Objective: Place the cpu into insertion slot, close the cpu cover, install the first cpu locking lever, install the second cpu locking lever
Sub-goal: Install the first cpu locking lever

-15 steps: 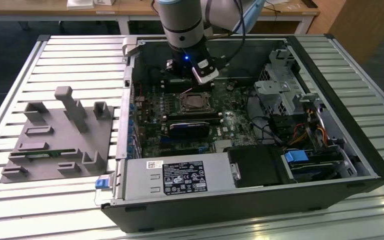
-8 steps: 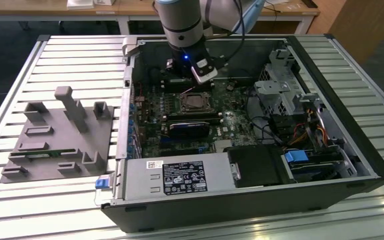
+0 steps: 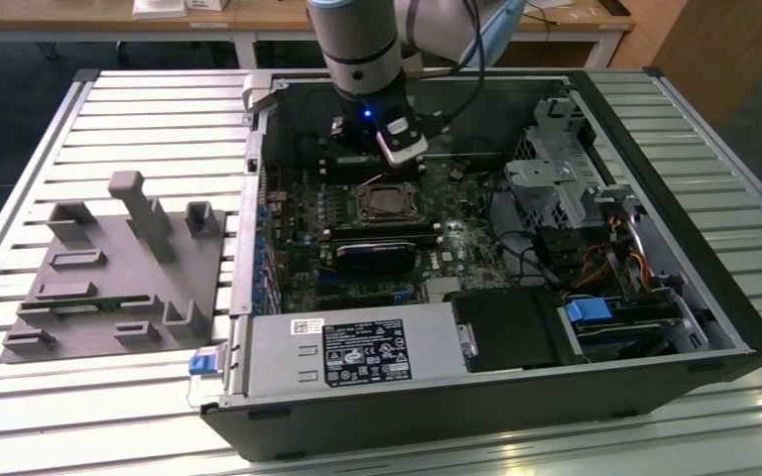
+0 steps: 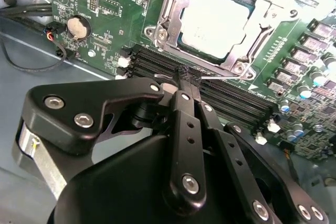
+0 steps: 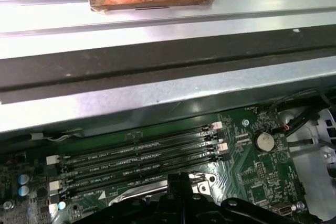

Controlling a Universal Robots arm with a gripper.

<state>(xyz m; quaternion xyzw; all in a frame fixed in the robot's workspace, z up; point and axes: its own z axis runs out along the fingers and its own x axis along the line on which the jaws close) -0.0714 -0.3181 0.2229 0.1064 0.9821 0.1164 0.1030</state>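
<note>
Slatted bench carried the computer case; pincer was closed near the cpu cover, a thin stiff plate, probably best pushed at its rim

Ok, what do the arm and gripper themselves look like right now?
The arm is a silver-grey cylinder with a pale blue joint cap, black cables looped alongside, a small blue light at the wrist and a pale camera module. The gripper is matte black linkage bars studded with silver screw heads, with a silver ring at its base.
</note>
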